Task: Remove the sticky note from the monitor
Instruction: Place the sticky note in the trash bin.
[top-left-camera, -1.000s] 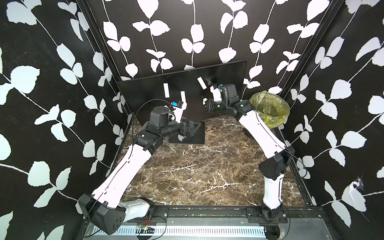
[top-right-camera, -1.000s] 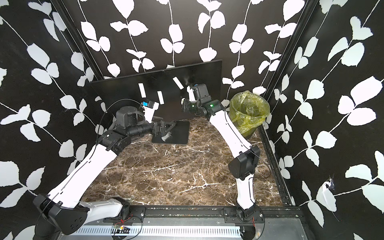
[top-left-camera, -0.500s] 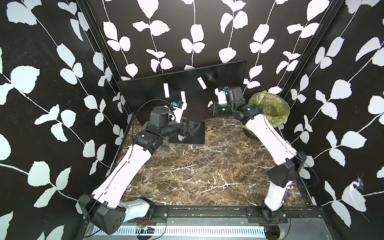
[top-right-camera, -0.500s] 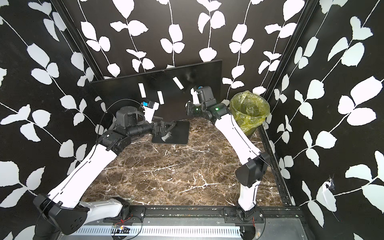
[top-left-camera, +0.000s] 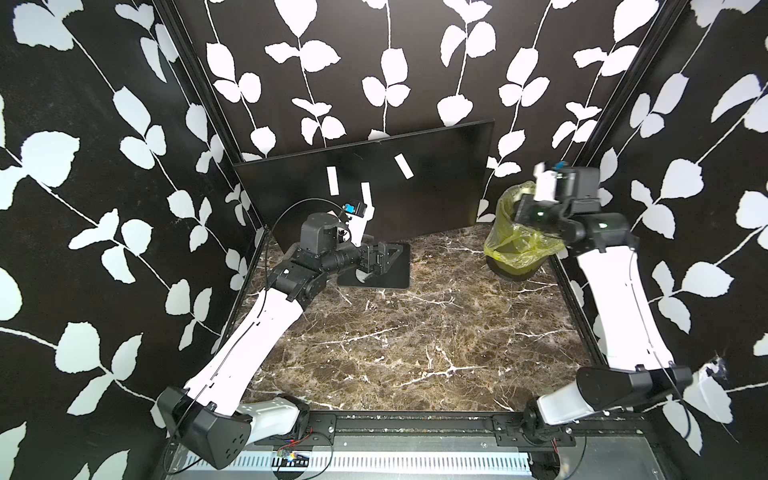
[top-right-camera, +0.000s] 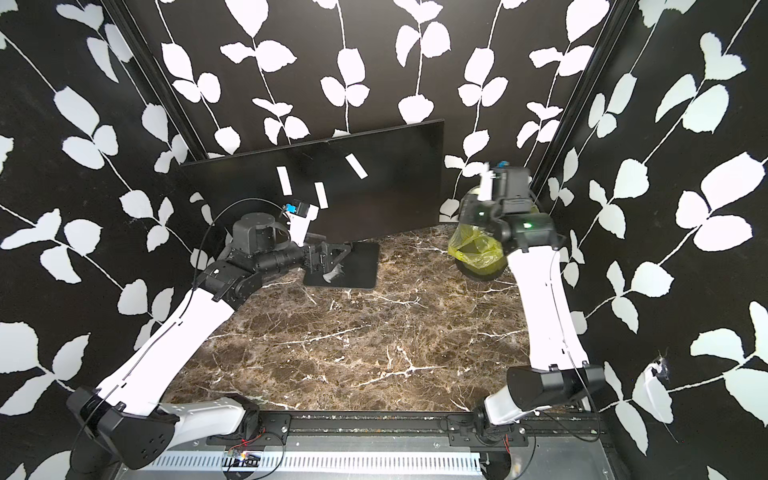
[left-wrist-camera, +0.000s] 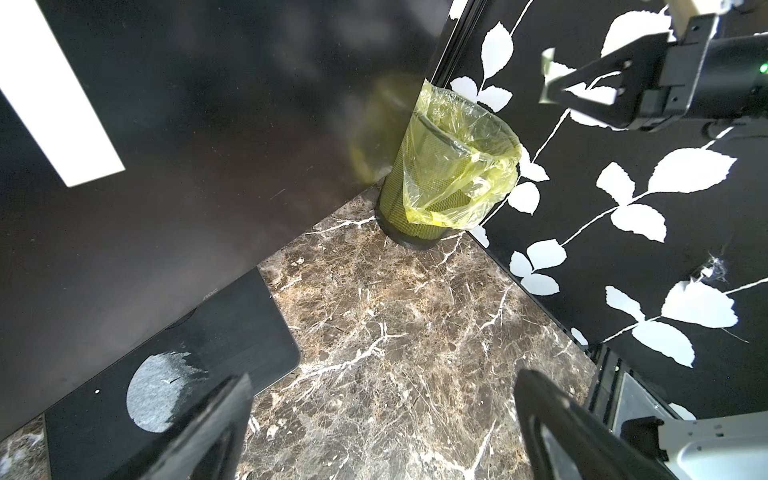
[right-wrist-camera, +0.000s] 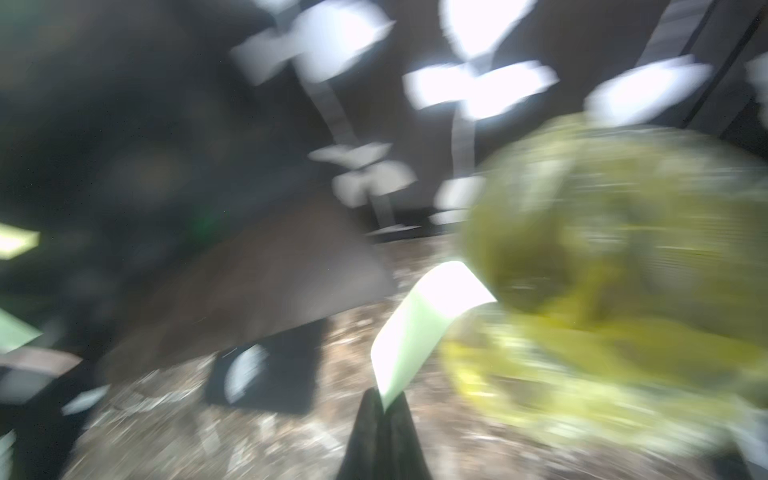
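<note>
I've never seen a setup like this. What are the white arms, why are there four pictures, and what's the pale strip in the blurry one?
These are two robot arms mounted at the front edge of a marble-patterned table, each ending in a two-fingered pincer. Two pictures look down on the whole scene from overhead; the other two come from small cameras on the arms' wrists. At the back stands a black monitor with three sticky notes on its screen; beside it is a yellow-lined waste bin. The right pincer is shut on a fourth sticky note, near the bin; that is the pale strip, blurred. The left pincer is open, holds nothing and hovers by the monitor's base plate.
</note>
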